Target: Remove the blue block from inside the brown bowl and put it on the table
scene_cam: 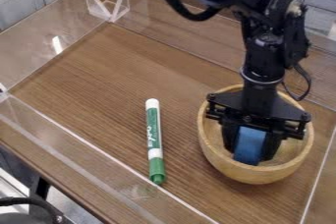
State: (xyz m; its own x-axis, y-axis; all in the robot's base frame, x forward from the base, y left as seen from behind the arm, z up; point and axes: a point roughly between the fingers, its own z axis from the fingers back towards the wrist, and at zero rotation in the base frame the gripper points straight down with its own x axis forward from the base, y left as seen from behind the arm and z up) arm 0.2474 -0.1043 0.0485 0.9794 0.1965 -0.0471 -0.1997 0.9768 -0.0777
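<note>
Counter (pixel 118 66): dark-brown wood-grain top, bordered by low clear acrylic walls (pixel 66 144) along its edges; two clear wall pieces meet in a V at the far corner.

Items resting directly on it:
- Brown bowl (pixel 217 159): round, light wood, thick rim, upright, at the near right, close to the right-hand wall.
- Marker pen (pixel 153 141): green and white, lying flat, lengthwise front to back, green cap end nearest the front wall; just left of the bowl, not touching it.
</note>
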